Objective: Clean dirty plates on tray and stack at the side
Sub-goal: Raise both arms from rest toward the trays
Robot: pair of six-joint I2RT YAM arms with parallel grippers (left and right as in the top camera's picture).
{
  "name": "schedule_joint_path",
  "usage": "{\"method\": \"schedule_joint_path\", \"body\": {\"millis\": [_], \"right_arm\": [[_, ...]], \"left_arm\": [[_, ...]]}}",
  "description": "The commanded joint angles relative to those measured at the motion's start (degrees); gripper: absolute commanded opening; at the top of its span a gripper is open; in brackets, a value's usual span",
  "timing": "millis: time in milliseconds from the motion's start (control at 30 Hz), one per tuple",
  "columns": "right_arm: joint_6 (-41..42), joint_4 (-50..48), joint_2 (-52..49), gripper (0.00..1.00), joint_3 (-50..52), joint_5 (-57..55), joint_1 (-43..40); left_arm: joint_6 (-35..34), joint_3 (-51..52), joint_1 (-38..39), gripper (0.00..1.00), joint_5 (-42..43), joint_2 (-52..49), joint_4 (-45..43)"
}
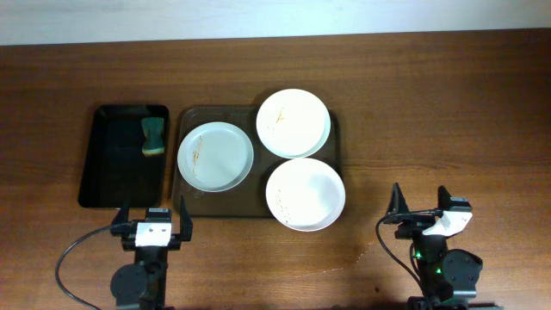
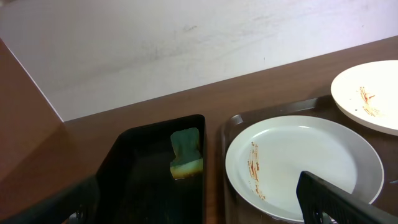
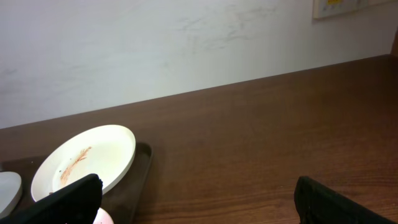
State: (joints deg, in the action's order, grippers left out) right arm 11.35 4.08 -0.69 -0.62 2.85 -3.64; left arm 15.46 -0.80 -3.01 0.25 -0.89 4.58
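Note:
Three white plates with brown streaks lie on the brown tray (image 1: 191, 205): a left plate (image 1: 215, 156), a back plate (image 1: 294, 123) and a front right plate (image 1: 305, 195) overhanging the rim. My left gripper (image 1: 153, 220) is open and empty at the front edge, just before the tray's front left corner. My right gripper (image 1: 422, 207) is open and empty, right of the tray. The left wrist view shows the left plate (image 2: 305, 163), the back plate (image 2: 367, 93) and the tray's rim (image 2: 231, 124). The right wrist view shows the back plate (image 3: 84, 160).
A narrow glossy black tray (image 1: 123, 157) sits left of the brown tray, holding a green and yellow sponge (image 1: 153, 137), also seen in the left wrist view (image 2: 186, 152). Bare wood table (image 1: 430, 112) lies to the right. A wall stands behind.

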Motion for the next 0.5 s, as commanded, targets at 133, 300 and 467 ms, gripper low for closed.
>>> {"method": "schedule_joint_path", "body": {"millis": [133,300,467], "right_arm": [[-0.4,0.2,0.3,0.98,0.3,0.1,0.2],[-0.4,0.2,0.3,0.98,0.3,0.1,0.2],[-0.4,0.2,0.3,0.98,0.3,0.1,0.2]], "left_arm": [[0.9,0.3,0.2,0.99,1.0,0.5,0.1],[0.9,0.3,0.2,0.99,1.0,0.5,0.0],[0.9,0.3,0.2,0.99,0.9,0.5,0.2]]}}
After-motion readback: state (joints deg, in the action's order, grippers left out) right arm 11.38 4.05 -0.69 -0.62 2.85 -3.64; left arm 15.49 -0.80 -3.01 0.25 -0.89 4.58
